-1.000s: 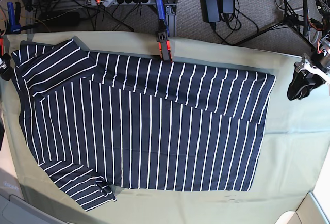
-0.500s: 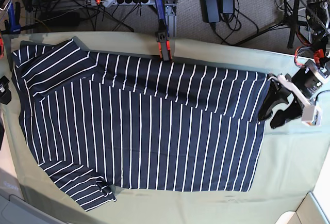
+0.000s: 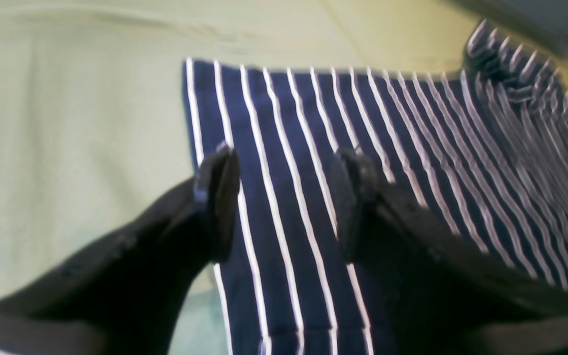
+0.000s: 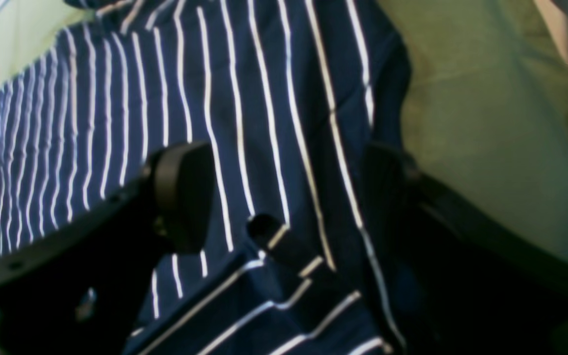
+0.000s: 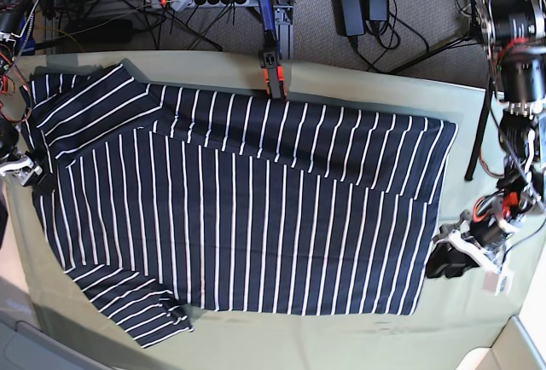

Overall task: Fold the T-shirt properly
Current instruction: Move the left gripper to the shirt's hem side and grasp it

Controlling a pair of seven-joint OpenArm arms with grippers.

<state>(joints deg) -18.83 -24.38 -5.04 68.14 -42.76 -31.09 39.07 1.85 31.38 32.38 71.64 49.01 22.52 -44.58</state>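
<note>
Now T-shirt point(image 3: 313, 148) between parted fingers point(image 3: 217, 197)

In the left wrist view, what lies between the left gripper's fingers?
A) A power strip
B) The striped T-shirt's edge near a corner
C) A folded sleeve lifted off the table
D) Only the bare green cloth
B. The left gripper stands open over the T-shirt; striped fabric near its corner fills the gap between the fingers, with the green cloth just beyond one of them.
</note>
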